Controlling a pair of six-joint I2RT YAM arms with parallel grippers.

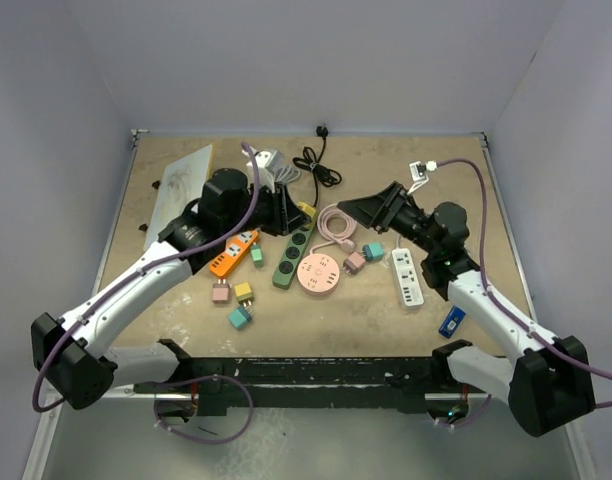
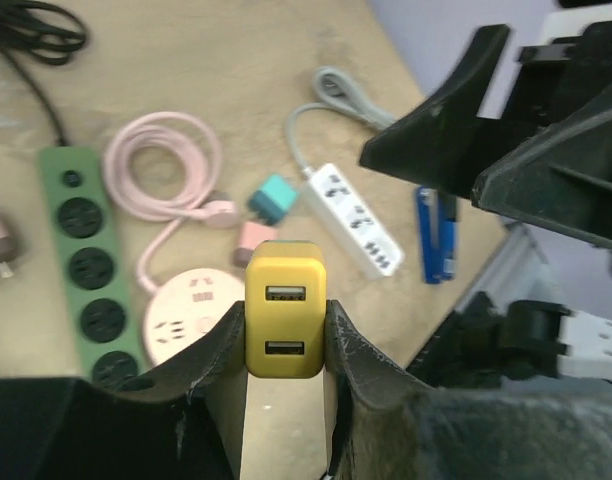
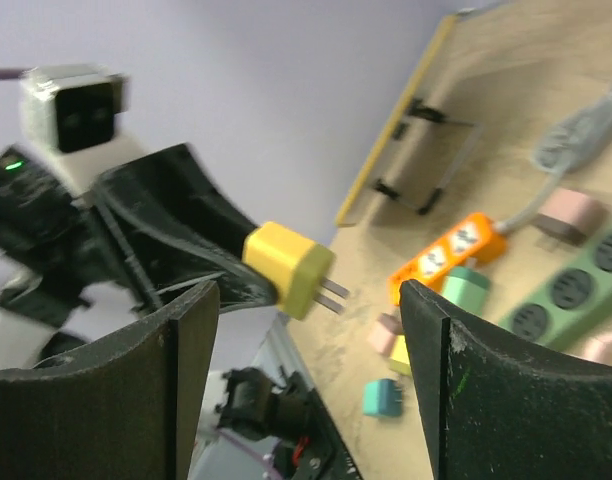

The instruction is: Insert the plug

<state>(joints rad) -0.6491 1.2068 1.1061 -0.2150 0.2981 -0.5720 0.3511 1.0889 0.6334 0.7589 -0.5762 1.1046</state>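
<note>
- Firmly clenched, the left gripper (image 2: 285, 345) is seen with its two fingers pressed flat against opposite sides of the yellow plug (image 2: 284, 318); the plug is held upright, its USB ports (image 2: 283, 294) turned toward the left wrist camera.
- From the right wrist view, the plug's two flat prongs (image 3: 331, 293) are shown bare and clear of the fingers, pointing toward the right gripper (image 3: 308, 310).
- That right gripper is spread wide and nothing is grasped in it; it is poised just beside the plug, facing it.
- The plug is carried in the air above the middle of the tabletop (image 1: 316, 325), not resting on anything.
- Below and around it, a green power strip (image 2: 86, 270), a pink round socket (image 2: 191, 320) and a white power strip (image 2: 356, 225) lie toward the middle, and an orange power strip (image 3: 451, 250) lies toward the left edge.
- Which socket is meant cannot be told from these views; the green strip seems the nearest.
- The plug is judged light and rigid, with smooth plastic sides that may twist in a pinch under pushing force.
- It is best held across its broad flat faces, well back from the prongs, which are thin and could be bent if driven in at a slant.
</note>
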